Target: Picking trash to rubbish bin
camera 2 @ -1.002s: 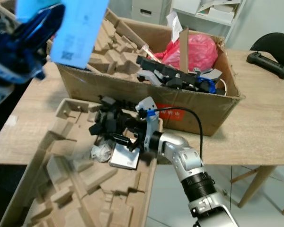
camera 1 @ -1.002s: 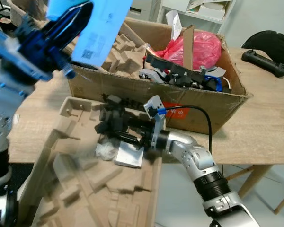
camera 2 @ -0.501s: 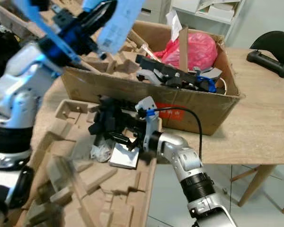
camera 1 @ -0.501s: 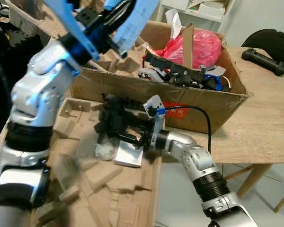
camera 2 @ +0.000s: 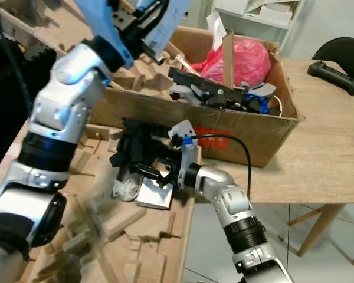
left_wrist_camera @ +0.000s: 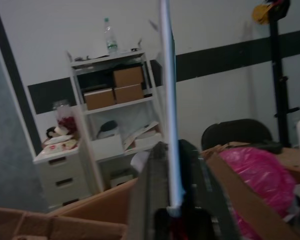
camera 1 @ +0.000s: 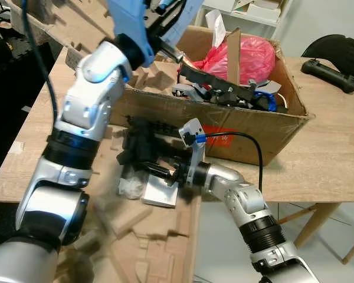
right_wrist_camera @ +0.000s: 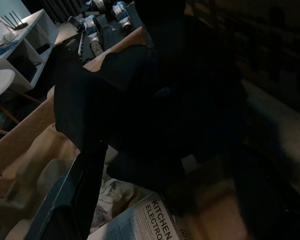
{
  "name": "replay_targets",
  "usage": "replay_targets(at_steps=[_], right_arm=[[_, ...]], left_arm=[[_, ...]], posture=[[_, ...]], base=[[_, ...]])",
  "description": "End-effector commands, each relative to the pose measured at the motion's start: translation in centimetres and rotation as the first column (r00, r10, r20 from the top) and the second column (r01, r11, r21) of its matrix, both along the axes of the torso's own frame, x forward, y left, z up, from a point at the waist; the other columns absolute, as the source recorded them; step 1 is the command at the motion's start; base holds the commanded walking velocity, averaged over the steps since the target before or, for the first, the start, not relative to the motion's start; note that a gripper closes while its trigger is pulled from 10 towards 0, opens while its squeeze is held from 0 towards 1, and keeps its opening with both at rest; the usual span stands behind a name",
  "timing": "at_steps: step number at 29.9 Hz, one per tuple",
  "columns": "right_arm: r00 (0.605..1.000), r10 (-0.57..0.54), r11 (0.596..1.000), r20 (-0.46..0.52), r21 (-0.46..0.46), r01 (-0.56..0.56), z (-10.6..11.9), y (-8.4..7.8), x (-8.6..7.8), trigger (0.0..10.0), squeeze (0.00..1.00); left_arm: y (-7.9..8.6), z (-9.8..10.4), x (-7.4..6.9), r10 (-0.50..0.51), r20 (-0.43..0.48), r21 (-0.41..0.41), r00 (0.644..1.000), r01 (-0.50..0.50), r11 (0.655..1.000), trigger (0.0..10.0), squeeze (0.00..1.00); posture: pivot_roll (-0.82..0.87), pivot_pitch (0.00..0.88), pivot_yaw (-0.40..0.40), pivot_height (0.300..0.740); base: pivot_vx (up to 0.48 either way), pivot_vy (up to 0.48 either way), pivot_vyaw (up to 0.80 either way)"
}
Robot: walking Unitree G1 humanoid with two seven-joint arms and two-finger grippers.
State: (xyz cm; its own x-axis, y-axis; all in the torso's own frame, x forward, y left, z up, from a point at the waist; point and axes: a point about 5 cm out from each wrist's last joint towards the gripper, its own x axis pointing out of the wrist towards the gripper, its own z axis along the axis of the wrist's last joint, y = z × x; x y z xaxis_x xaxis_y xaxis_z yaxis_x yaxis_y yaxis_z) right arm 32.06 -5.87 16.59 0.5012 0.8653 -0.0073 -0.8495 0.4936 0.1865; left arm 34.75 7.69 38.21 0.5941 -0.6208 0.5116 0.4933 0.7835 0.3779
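"KITCHEN ELECTRO…" on the white booklet (right_wrist_camera: 150,222) under crumpled wrapping

My left arm reaches up and far, elbow bent, and my left gripper (camera 1: 168,15) sits at the top centre of the scene with its fingers pinched closed on a thin sheet. My right arm stretches forward and leftward low down, wrist level, with my right gripper (camera 1: 143,154) at near centre; its finger spread is too dark to judge.

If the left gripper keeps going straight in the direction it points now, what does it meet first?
Probably nothing close. The left gripper, holding the blue sheet, points over the cardboard box; beyond lies the white shelf, though depth is unclear.
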Motion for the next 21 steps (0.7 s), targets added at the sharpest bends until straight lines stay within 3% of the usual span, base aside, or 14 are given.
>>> replay_targets(at_steps=[1,11,16,17,18,19,20,21], right_arm=[[1.0,-0.021,1.0,-0.011,-0.003,0.021,-0.4,-0.4,-0.2,10.0,0.0],[0.999,-0.032,0.999,-0.006,0.005,0.032,-0.2,-0.6,-0.2,10.0,0.0],[0.999,-0.032,0.999,-0.004,0.008,0.032,-0.1,-0.6,-0.2,10.0,0.0],[0.999,-0.032,0.999,-0.004,0.009,0.032,-0.1,-0.6,-0.2,10.0,0.0],[0.999,-0.032,0.999,-0.004,0.009,0.032,-0.1,-0.6,-0.2,10.0,0.0],[0.999,-0.032,0.999,-0.004,0.01,0.032,-0.1,-0.6,-0.2,10.0,0.0],[0.999,-0.032,0.999,-0.004,0.01,0.032,-0.1,-0.6,-0.2,10.0,0.0],[1.0,-0.03,0.999,-0.003,0.011,0.031,-0.1,-0.5,-0.3,10.0,0.0]], left_arm=[[-1.1,0.6,-0.2,-0.007,0.04,0.017,0.999,0.006,1.0,10.0,1.0],[-2.7,0.7,-0.3,0.043,0.206,0.176,0.978,-0.081,0.981,10.0,1.0],[-2.7,0.9,-0.3,0.056,0.238,0.189,0.97,-0.103,0.977,10.0,1.0],[-2.6,1.0,-0.4,0.056,0.238,0.179,0.97,-0.1,0.979,10.0,0.71],[-2.6,1.0,-0.4,0.056,0.238,0.179,0.97,-0.1,0.979,10.0,0.71],[-2.1,1.2,-0.3,0.045,0.21,0.13,0.977,-0.074,0.989,10.0,0.0],[-2.1,1.2,-0.3,0.045,0.21,0.13,0.977,-0.074,0.989,10.0,0.0],[-1.4,1.5,-0.3,0.018,0.164,0.054,0.986,-0.028,0.998,10.0,0.0]], posture=[[0.15,0.13,-0.051,0.74],[0.13,0.126,-0.037,0.74],[0.14,0.125,-0.038,0.74],[0.14,0.125,-0.038,0.74],[0.14,0.125,-0.038,0.74],[0.14,0.125,-0.038,0.74],[0.14,0.125,-0.038,0.74],[0.14,0.128,-0.038,0.74]], base=[[0.0,0.0,0.0],[0.0,0.0,0.0],[0.0,0.0,0.0],[0.0,0.0,0.0],[0.0,0.0,0.0],[0.0,0.0,0.0],[0.0,0.0,0.0],[0.0,0.0,0.0]])
